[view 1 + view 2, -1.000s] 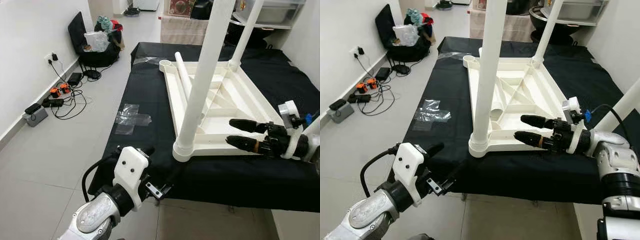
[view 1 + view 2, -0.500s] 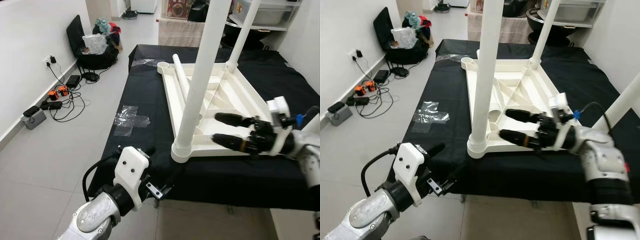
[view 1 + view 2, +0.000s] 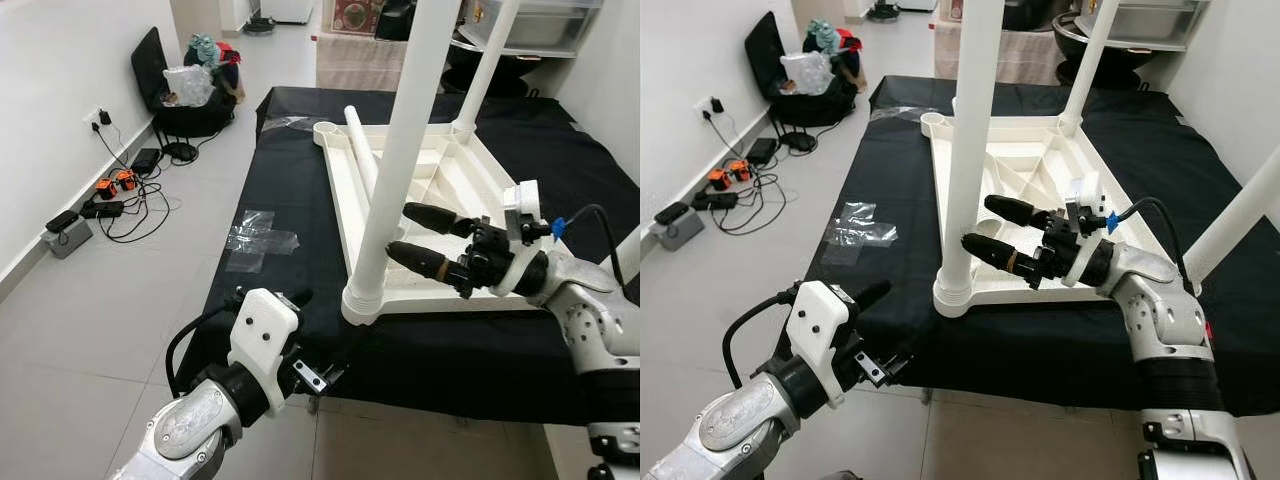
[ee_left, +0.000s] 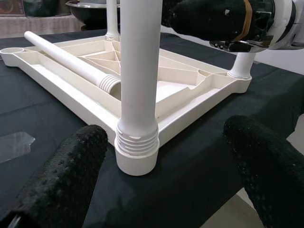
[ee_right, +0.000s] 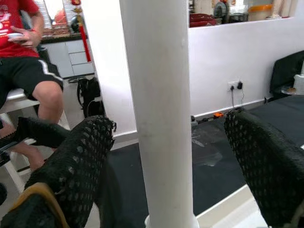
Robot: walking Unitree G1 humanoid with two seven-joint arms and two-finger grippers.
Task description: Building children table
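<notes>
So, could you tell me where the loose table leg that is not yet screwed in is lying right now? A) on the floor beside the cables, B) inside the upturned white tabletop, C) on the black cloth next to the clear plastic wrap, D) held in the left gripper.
B: the loose leg lies slantwise within the ribbed underside of the upturned tabletop, beyond the near upright leg that the open right gripper approaches.
</notes>
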